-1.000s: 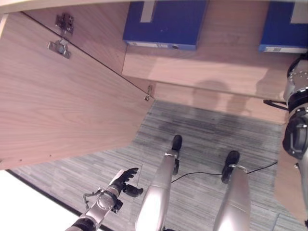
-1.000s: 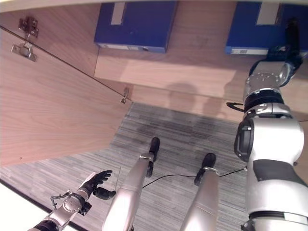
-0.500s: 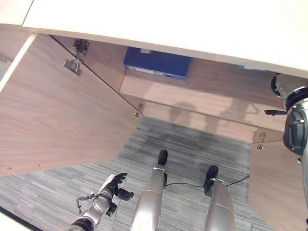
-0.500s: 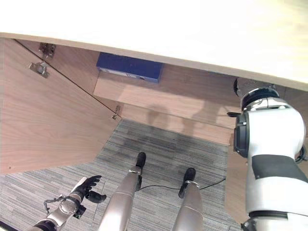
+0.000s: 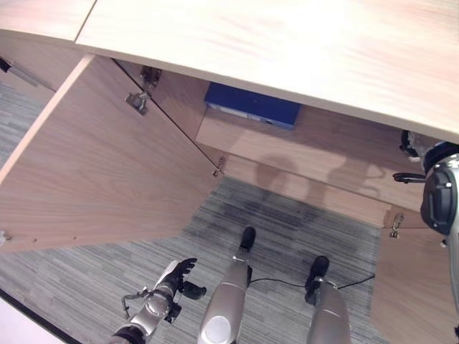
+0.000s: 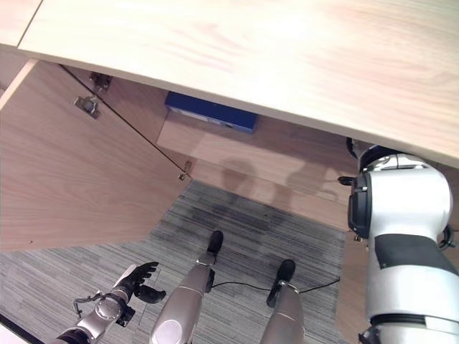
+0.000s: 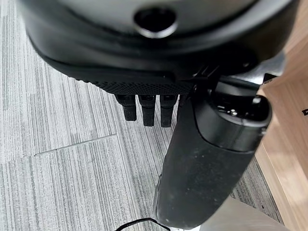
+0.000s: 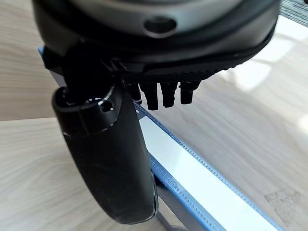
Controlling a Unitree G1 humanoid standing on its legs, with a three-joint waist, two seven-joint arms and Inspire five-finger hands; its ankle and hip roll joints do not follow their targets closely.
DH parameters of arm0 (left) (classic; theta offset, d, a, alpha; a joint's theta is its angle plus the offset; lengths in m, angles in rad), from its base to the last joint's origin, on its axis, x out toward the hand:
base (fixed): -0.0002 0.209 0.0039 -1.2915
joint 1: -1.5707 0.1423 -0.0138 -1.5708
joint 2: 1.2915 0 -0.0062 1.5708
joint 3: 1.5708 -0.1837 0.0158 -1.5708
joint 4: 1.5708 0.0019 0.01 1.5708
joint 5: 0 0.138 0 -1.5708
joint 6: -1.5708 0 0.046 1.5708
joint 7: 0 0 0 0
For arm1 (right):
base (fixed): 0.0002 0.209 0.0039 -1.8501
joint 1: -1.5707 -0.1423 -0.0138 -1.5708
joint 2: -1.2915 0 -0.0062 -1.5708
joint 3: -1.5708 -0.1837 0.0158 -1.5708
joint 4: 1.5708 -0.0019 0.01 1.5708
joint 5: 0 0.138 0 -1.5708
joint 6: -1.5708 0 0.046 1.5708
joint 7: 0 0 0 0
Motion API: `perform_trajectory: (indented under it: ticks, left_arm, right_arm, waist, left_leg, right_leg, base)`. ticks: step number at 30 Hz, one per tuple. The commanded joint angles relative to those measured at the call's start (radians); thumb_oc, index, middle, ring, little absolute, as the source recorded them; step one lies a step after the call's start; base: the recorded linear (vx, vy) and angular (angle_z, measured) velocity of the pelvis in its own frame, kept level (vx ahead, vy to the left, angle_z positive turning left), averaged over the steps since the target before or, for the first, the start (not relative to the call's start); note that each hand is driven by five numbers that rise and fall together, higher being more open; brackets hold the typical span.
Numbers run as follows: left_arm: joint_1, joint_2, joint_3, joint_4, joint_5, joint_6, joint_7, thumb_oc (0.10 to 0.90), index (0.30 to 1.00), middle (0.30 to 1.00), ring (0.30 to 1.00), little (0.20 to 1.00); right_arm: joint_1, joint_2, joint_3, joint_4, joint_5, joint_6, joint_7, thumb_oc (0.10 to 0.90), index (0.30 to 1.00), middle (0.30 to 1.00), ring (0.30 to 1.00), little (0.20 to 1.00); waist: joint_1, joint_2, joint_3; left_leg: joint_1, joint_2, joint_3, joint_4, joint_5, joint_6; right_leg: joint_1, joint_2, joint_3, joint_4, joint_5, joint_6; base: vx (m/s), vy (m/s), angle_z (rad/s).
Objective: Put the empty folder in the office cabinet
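Pale wood grain all round: the office cabinet (image 5: 301,154) stands open under a light top, its left door (image 5: 93,172) swung wide over grey striped carpet (image 5: 287,222). A blue folder (image 5: 252,106) lies flat on the shelf inside, toward the left. The right arm reaches in under the cabinet top on the right side; in its wrist view the right hand (image 8: 108,159) hangs just above another blue folder (image 8: 192,178) with a white strip along its spine, lying on the wooden shelf, fingers short and relaxed, thumb extended, nothing held. The left hand (image 5: 178,276) hangs low over the carpet, fingers loosely spread, empty, well apart from the cabinet.
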Motion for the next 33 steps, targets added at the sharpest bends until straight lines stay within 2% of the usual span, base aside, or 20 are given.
perform_trajectory:
  ticks: [1,4,5,7,10,11,12,15,17,18,20,23,26,27,30,32,33]
  left_arm:
    - [-0.005,0.021,-0.003,0.023,-0.011,-0.001,0.011,0.800,0.900,0.900,0.900,0.900]
    - [-0.012,0.011,-0.005,0.017,-0.013,0.001,0.016,0.800,0.900,0.900,0.900,0.900]
    - [-0.020,0.004,-0.003,0.012,-0.018,0.002,0.020,0.800,0.900,0.900,0.900,0.900]
    - [-0.018,0.006,-0.003,0.012,-0.018,0.002,0.020,0.800,0.900,0.900,0.900,0.900]
    - [-0.032,-0.021,0.014,0.008,-0.054,0.006,0.033,0.800,0.900,0.900,0.900,0.900]
    - [-0.028,-0.019,0.014,0.008,-0.054,0.006,0.033,0.800,0.900,0.900,0.900,0.900]
    - [-0.034,-0.028,0.017,0.000,-0.071,0.008,0.039,0.800,0.900,0.900,0.900,0.900]
    - [-0.020,-0.029,0.018,-0.016,-0.079,0.013,0.042,0.800,0.900,0.900,0.900,0.900]
    - [-0.010,-0.027,0.024,-0.045,-0.095,0.016,0.043,0.800,0.900,0.900,0.900,0.900]
    - [0.008,-0.030,0.036,-0.065,-0.114,0.022,0.048,0.800,0.900,0.900,0.900,0.900]
    - [0.019,-0.031,0.042,-0.075,-0.119,0.026,0.050,0.800,0.900,0.900,0.900,0.900]
    - [0.056,-0.035,0.059,-0.103,-0.120,0.039,0.046,0.800,0.900,0.900,0.900,0.900]
    - [0.101,-0.033,0.072,-0.113,-0.094,0.046,0.046,0.800,0.900,0.900,0.900,0.900]
    - [0.106,-0.034,0.072,-0.114,-0.094,0.046,0.046,0.800,0.900,0.900,0.900,0.900]
    - [0.138,-0.036,0.086,-0.124,-0.071,0.044,0.034,0.800,0.900,0.900,0.900,0.900]
    - [0.146,-0.036,0.090,-0.122,-0.057,0.042,0.032,0.800,0.900,0.900,0.900,0.900]
    - [0.154,-0.035,0.103,-0.127,-0.035,0.031,0.024,0.800,0.900,0.900,0.900,0.900]
  right_arm:
    - [0.008,-0.067,0.007,-0.096,-0.015,-0.078,-0.002,0.800,0.900,0.900,0.900,0.900]
    - [0.065,-0.013,-0.038,-0.124,0.031,-0.123,-0.014,0.800,0.900,0.900,0.900,0.900]
    - [0.105,0.031,-0.071,-0.146,0.061,-0.155,-0.025,0.800,0.900,0.900,0.900,0.900]
    - [0.112,0.035,-0.075,-0.153,0.060,-0.157,-0.029,0.800,0.900,0.900,0.900,0.900]
    - [0.236,0.193,-0.146,-0.236,0.115,-0.245,-0.036,0.800,0.900,0.900,0.900,0.900]
    - [0.244,0.199,-0.148,-0.244,0.113,-0.248,-0.041,0.800,0.900,0.900,0.900,0.900]
    - [0.284,0.253,-0.153,-0.278,0.110,-0.277,-0.046,0.800,0.900,0.900,0.900,0.900]
    - [0.349,0.322,-0.155,-0.341,0.095,-0.308,-0.057,0.800,0.900,0.900,0.900,0.900]
    - [0.402,0.374,-0.149,-0.407,0.091,-0.336,-0.055,0.800,0.900,0.900,0.900,0.900]
    - [0.474,0.422,-0.137,-0.510,0.064,-0.369,-0.065,0.800,0.900,0.900,0.900,0.900]
    - [0.517,0.442,-0.128,-0.578,0.043,-0.386,-0.076,0.800,0.900,0.900,0.900,0.900]
    - [0.695,0.492,-0.087,-0.800,-0.051,-0.424,-0.097,0.800,0.900,0.900,0.900,0.900]
    - [0.862,0.504,-0.051,-0.993,-0.169,-0.427,-0.109,0.800,0.900,0.900,0.900,0.900]
    - [0.872,0.507,-0.049,-1.001,-0.175,-0.425,-0.114,0.800,0.900,0.900,0.900,0.900]
    - [1.011,0.508,-0.014,-1.155,-0.276,-0.414,-0.069,0.800,0.900,0.900,0.900,0.900]
    - [1.044,0.505,-0.003,-1.183,-0.299,-0.409,-0.048,0.800,0.900,0.900,0.900,0.900]
    - [1.115,0.496,-0.003,-1.219,-0.344,-0.416,0.018,0.800,0.900,0.900,0.900,0.900]
  waist:
    - [0.024,0.010,0.024]
    - [0.023,0.013,0.029]
    - [0.019,0.014,0.032]
    - [0.019,0.012,0.031]
    - [0.003,0.009,0.038]
    - [0.002,0.007,0.036]
    - [-0.004,0.008,0.039]
    - [-0.019,0.000,0.042]
    - [-0.026,0.002,0.048]
    - [-0.037,-0.002,0.054]
    - [-0.043,-0.003,0.055]
    - [-0.066,-0.002,0.057]
    - [-0.085,0.001,0.056]
    - [-0.089,-0.001,0.054]
    - [-0.103,0.002,0.053]
    - [-0.108,0.002,0.052]
    - [-0.118,0.000,0.057]
  left_leg:
    - [0.000,0.057,-0.025,-0.008,-0.074,-0.064]
    - [0.009,0.059,-0.027,-0.016,-0.070,-0.063]
    - [0.015,0.060,-0.027,-0.023,-0.067,-0.062]
    - [0.017,0.060,-0.027,-0.025,-0.066,-0.062]
    - [0.034,0.065,-0.027,-0.051,-0.054,-0.059]
    - [0.036,0.066,-0.027,-0.054,-0.053,-0.059]
    - [0.038,0.072,-0.027,-0.067,-0.038,-0.059]
    - [0.058,0.073,-0.023,-0.083,-0.042,-0.060]
    - [0.060,0.078,-0.022,-0.097,-0.025,-0.058]
    - [0.070,0.082,-0.021,-0.114,-0.013,-0.058]
    - [0.076,0.083,-0.021,-0.126,-0.007,-0.058]
    - [0.103,0.086,-0.019,-0.171,0.017,-0.058]
    - [0.133,0.092,-0.021,-0.213,0.033,-0.058]
    - [0.141,0.090,-0.021,-0.216,0.029,-0.059]
    - [0.153,0.099,-0.012,-0.222,0.038,-0.060]
    - [0.158,0.102,-0.009,-0.221,0.037,-0.061]
    - [0.164,0.107,-0.003,-0.217,0.035,-0.062]
  right_leg:
    - [0.168,0.015,-0.007,0.002,-0.184,0.044]
    - [0.180,0.015,-0.009,-0.004,-0.183,0.045]
    - [0.186,0.017,-0.009,-0.011,-0.181,0.044]
    - [0.188,0.017,-0.010,-0.012,-0.180,0.044]
    - [0.198,0.026,-0.003,-0.035,-0.169,0.042]
    - [0.200,0.026,-0.003,-0.037,-0.168,0.042]
    - [0.198,0.030,-0.002,-0.050,-0.150,0.043]
    - [0.205,0.030,0.001,-0.052,-0.156,0.042]
    - [0.203,0.037,0.004,-0.065,-0.138,0.042]
    - [0.205,0.038,0.005,-0.075,-0.132,0.041]
    - [0.206,0.039,0.005,-0.077,-0.129,0.041]
    - [0.218,0.037,-0.002,-0.090,-0.123,0.041]
    - [0.239,0.028,-0.019,-0.100,-0.121,0.042]
    - [0.245,0.025,-0.020,-0.097,-0.130,0.041]
    - [0.261,0.026,-0.026,-0.126,-0.103,0.046]
    - [0.265,0.025,-0.025,-0.129,-0.099,0.048]
    - [0.269,0.024,-0.021,-0.131,-0.094,0.052]
  base:
    - [0.00,0.000,0.00]
    - [0.00,0.000,0.00]
    - [0.00,0.000,0.00]
    - [0.00,0.000,0.00]
    - [0.00,0.000,0.00]
    - [-0.06,0.019,-0.10]
    - [-0.04,0.008,-0.13]
    - [-0.03,0.012,-0.11]
    - [-0.05,0.032,-0.07]
    - [-0.03,0.019,-0.04]
    - [-0.02,0.012,-0.06]
    - [-0.01,0.005,-0.02]
    - [0.00,0.000,0.00]
    - [-0.03,0.023,0.08]
    - [-0.02,0.015,0.14]
    - [-0.01,0.007,0.06]
    - [0.00,0.000,0.00]
